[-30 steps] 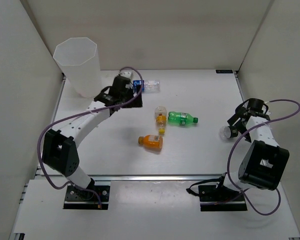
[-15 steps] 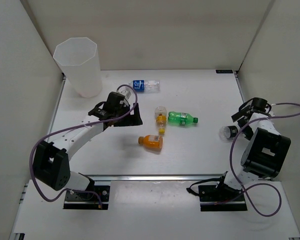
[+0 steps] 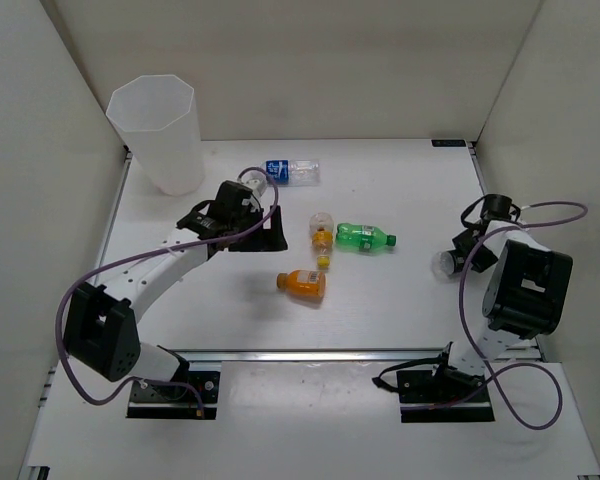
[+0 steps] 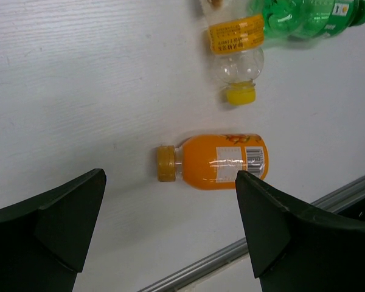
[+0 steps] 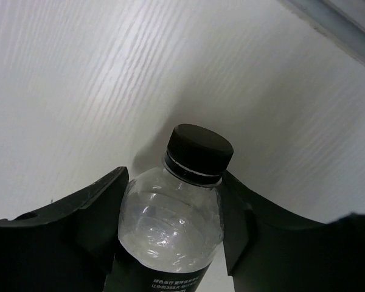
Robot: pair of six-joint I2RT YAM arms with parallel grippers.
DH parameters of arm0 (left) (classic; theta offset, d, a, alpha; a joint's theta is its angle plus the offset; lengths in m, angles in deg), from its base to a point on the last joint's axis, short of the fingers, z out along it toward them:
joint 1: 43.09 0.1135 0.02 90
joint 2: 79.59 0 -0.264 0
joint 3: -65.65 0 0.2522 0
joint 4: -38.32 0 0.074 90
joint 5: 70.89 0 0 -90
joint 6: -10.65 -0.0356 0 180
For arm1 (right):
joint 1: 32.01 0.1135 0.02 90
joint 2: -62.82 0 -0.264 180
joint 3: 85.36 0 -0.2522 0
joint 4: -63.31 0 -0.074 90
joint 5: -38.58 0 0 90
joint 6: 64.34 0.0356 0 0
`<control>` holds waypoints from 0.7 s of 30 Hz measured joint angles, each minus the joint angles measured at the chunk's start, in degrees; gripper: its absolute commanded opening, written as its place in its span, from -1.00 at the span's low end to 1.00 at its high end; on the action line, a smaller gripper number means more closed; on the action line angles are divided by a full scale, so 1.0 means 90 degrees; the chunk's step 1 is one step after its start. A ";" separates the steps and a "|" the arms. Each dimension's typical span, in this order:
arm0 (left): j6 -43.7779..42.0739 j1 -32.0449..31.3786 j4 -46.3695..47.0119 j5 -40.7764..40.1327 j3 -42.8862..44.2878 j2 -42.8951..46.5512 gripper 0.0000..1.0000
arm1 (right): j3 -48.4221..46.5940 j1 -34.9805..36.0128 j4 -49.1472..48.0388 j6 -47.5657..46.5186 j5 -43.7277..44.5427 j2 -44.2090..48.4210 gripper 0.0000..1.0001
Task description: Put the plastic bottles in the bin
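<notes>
Nothing is in yet: the bin [image 3: 170,160] stands upright at ten o'clock on the table [image 3: 410,180], and I count all five bottles outside it. So I judge this the first pickup, with five drops left.

My left gripper [image 3: 263,228] hangs just left of centre with its jaws wide apart and holds nothing. My right gripper [image 3: 472,248], out at three o'clock, is clamped on the neck and shoulder of the dark-capped clear bottle [image 5: 170,219], which I think is not yet off the table.

The green bottle [image 3: 365,237] lies at centre. The yellow-capped bottle [image 3: 322,235] lies just beside it, cap toward six. The orange bottle [image 3: 302,284] lies just off centre toward six o'clock, framed between my left fingers. The blue-label bottle [image 3: 290,171] lies at twelve, well apart from both grippers.

Against a second ago, my left arm has pulled back from the blue-label bottle toward the middle, its jaws as wide as then. My right jaws, then open beside the dark-capped bottle, have closed on it. Only that bottle has visibly shifted, slightly to the left.
</notes>
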 measured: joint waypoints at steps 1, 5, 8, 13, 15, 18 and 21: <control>-0.0039 -0.0041 -0.0070 0.0036 0.0019 0.0000 0.97 | 0.0000 0.0080 -0.0007 -0.0032 -0.0002 0.0015 -0.44; -0.0328 -0.0437 -0.0393 0.0151 0.0401 -0.0075 0.97 | -0.0007 0.0648 0.0017 -0.0262 -0.0151 0.0335 -0.54; -0.0563 -0.0821 -0.0401 0.0512 0.0935 -0.0323 0.97 | -0.0138 0.1401 0.0129 -0.0469 -0.0306 0.0697 -0.60; -0.0869 -0.1299 -0.0206 0.1426 0.1795 -0.1001 0.97 | -0.0731 0.3045 0.0233 -0.0750 -0.1088 0.1166 -0.60; -0.0925 -0.1438 -0.0095 0.1634 0.2045 -0.1270 0.97 | -0.0860 0.3541 0.0228 -0.0770 -0.1481 0.1362 -0.58; -0.0801 -0.1566 0.0185 0.1885 0.2149 -0.1520 0.98 | -0.0882 0.4053 0.0265 -0.0719 -0.1834 0.1668 -0.58; -0.0427 -0.1600 0.0748 0.2123 0.1948 -0.1540 0.98 | -0.0884 0.4386 0.0282 -0.0622 -0.2081 0.1860 -0.57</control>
